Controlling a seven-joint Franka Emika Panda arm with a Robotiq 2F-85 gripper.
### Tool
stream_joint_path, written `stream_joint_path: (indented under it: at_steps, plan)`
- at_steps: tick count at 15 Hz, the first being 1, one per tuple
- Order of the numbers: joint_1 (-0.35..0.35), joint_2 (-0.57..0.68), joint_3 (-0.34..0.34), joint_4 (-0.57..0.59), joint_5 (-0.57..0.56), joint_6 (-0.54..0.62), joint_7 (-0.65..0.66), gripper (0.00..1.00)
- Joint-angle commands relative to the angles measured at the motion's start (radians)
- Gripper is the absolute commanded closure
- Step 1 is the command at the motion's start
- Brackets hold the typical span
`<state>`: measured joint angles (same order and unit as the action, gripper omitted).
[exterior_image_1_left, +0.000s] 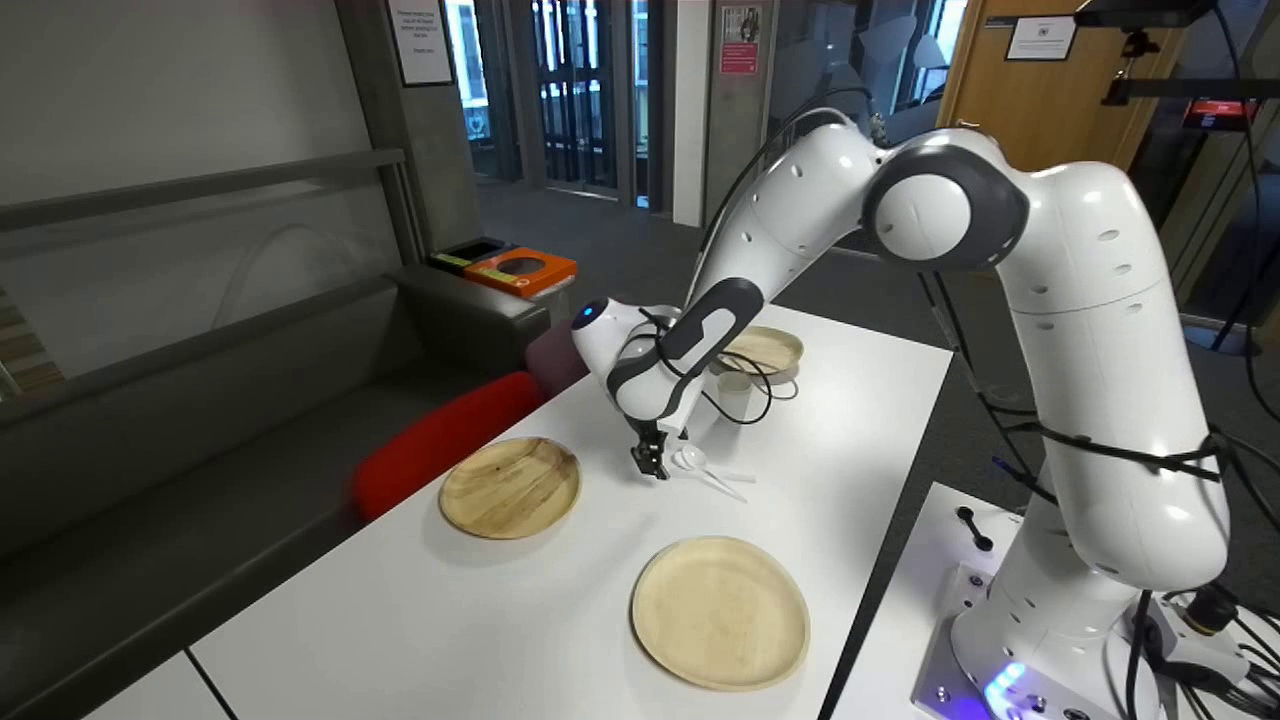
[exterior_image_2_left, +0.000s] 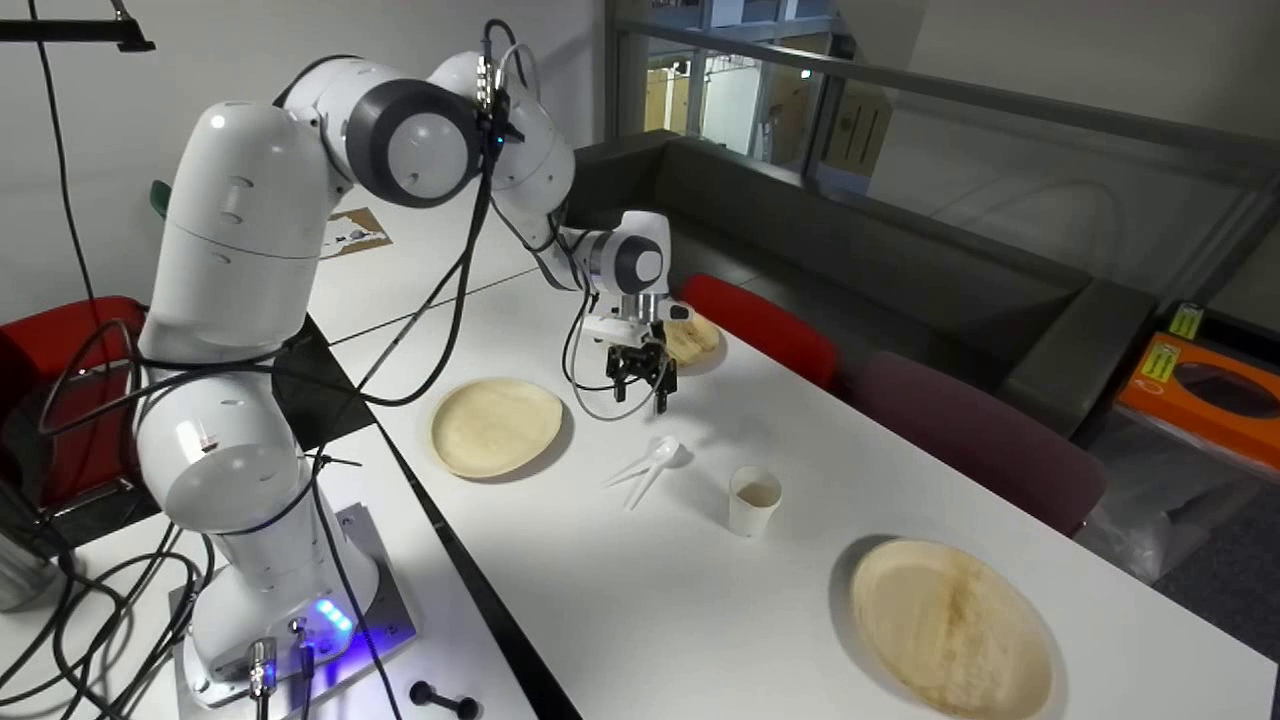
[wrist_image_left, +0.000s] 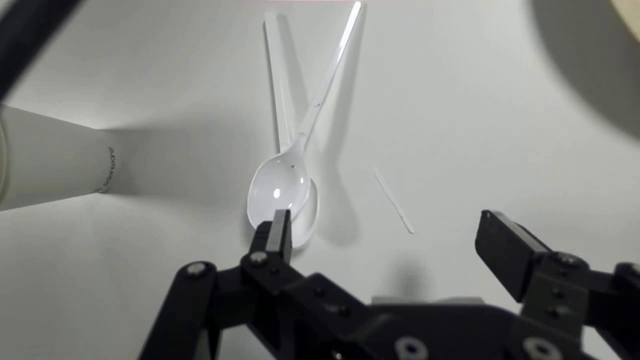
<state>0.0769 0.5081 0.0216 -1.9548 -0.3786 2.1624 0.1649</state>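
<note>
My gripper (wrist_image_left: 385, 217) is open with nothing between its fingers, above the white table. It also shows in both exterior views (exterior_image_1_left: 655, 462) (exterior_image_2_left: 640, 398). Two white plastic spoons lie crossed and stacked, handles spread. The upper spoon (wrist_image_left: 277, 187) partly covers the lower spoon (wrist_image_left: 306, 225). In the wrist view the left finger overlaps the spoon bowls; whether it touches them I cannot tell. A thin white sliver (wrist_image_left: 394, 201) lies right of the spoons. A white paper cup (wrist_image_left: 55, 157) stands left of them, upright in an exterior view (exterior_image_2_left: 753, 505).
Three round wooden plates lie on the table: one near the robot base (exterior_image_1_left: 720, 612), one by the red chair (exterior_image_1_left: 510, 487), one beyond the cup (exterior_image_2_left: 955, 630). A red chair (exterior_image_2_left: 765, 325) and a purple chair (exterior_image_2_left: 985, 440) stand along the far edge. Cables hang from the arm.
</note>
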Motion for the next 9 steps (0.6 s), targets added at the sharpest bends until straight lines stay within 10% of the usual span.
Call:
stream_joint_path:
  at_steps: [1,9]
  plan:
    - [-0.015,-0.171,-0.001,-0.148,0.063,0.005,-0.077,0.0]
    - [-0.02,-0.093,-0.048,-0.089,0.069,-0.065,-0.063,0.0]
